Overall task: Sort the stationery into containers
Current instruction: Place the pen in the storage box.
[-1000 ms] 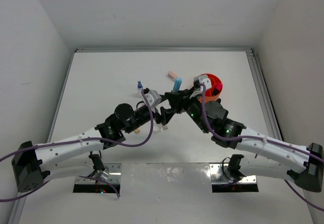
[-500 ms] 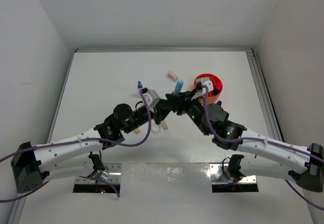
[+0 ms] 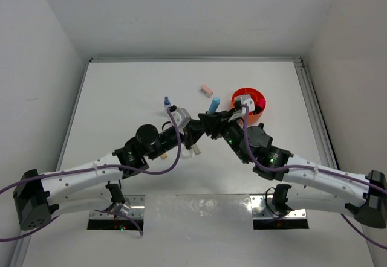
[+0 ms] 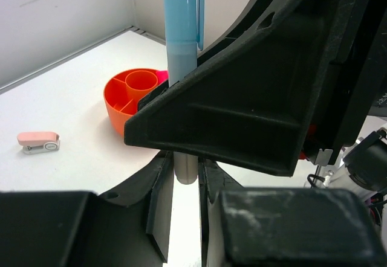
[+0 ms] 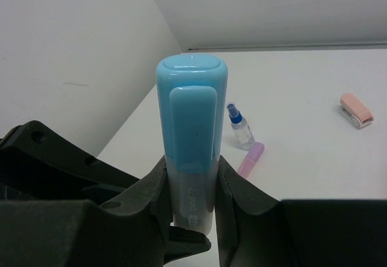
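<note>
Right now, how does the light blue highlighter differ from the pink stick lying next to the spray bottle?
The highlighter is gripped at once by the right gripper and the left gripper; the pink stick lies free on the table. The highlighter has a light blue clipped cap over a pale body; the pink stick is pale pink with no clip showing. Both are slim, pen-like pieces.
</note>
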Controlling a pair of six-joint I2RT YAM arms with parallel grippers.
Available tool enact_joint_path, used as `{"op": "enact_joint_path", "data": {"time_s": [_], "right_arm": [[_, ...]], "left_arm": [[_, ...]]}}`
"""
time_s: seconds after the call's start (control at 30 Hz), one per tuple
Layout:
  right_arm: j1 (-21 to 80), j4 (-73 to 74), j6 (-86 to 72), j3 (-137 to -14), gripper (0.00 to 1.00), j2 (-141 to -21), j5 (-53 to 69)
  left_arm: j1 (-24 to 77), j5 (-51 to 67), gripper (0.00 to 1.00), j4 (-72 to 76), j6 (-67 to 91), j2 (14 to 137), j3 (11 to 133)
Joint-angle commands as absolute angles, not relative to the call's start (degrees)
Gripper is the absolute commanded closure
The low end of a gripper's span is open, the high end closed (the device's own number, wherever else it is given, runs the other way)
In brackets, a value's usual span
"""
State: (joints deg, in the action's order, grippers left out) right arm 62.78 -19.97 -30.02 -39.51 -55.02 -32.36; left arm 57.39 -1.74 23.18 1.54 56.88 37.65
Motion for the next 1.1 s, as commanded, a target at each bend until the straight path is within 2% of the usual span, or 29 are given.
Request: {"op": "enact_joint_path", "data": {"time_s": [0.0, 0.1, 0.13, 0.2, 0.23, 0.27, 0.33, 0.43, 0.63, 0.77, 0.83, 0.97, 1.07], "right_arm": [[63.98, -20.05, -29.71, -38.49, 1.0, -54.14, -30.32], [63.98, -18.46, -29.44, -38.58, 1.0, -53.7, -30.15], [63.98, -18.28, -29.44, -38.5, 0.96, -53.44, -30.15], [63.98, -17.49, -30.14, -38.5, 0.76, -53.09, -30.06], [63.98, -17.14, -30.06, -38.41, 0.6, -53.0, -29.54], [63.9, -16.18, -30.06, -38.67, 0.51, -52.82, -29.44], [63.98, -14.95, -29.8, -39.64, 0.39, -52.91, -28.48], [63.98, -12.75, -28.92, -41.74, 0.26, -53.08, -27.25], [63.98, -8.0, -27.86, -46.4, 0.17, -53.0, -27.33], [63.98, -5.01, -27.51, -50.18, 0.17, -52.21, -29.79], [63.98, -5.36, -27.16, -50.71, 0.2, -52.03, -31.19], [63.9, -7.73, -27.33, -49.58, 0.39, -52.29, -34.54], [63.81, -8.7, -26.98, -49.48, 0.38, -53.17, -34.37]], "left_arm": [[57.3, -0.44, 1.0, 28.83, 0.79, 54.41, 37.97], [57.3, -0.44, 1.0, 28.39, 0.35, 54.23, 37.79], [57.3, -0.44, 1.0, 28.39, 0.26, 54.14, 37.62], [57.22, -0.35, 1.0, 27.87, 0.26, 53.97, 37.62], [57.22, -0.35, 1.0, 27.77, 0.35, 54.05, 37.62], [57.3, -0.44, 1.0, 27.6, 0.26, 54.05, 37.44], [57.22, -0.61, 1.0, 27.16, 0.44, 54.14, 37.44], [57.22, -2.1, 1.0, 26.37, 1.4, 54.14, 37.44], [57.22, -2.46, 1.0, 26.1, 1.85, 53.88, 36.65], [57.22, -2.73, 1.0, 25.23, 2.37, 53.44, 36.21], [57.22, -2.46, 1.0, 25.22, 2.2, 53.17, 35.86], [57.22, -2.46, 1.0, 24.96, 0.97, 53.44, 35.68], [57.22, -2.72, 1.0, 24.87, 0.26, 53.7, 35.68]]}}
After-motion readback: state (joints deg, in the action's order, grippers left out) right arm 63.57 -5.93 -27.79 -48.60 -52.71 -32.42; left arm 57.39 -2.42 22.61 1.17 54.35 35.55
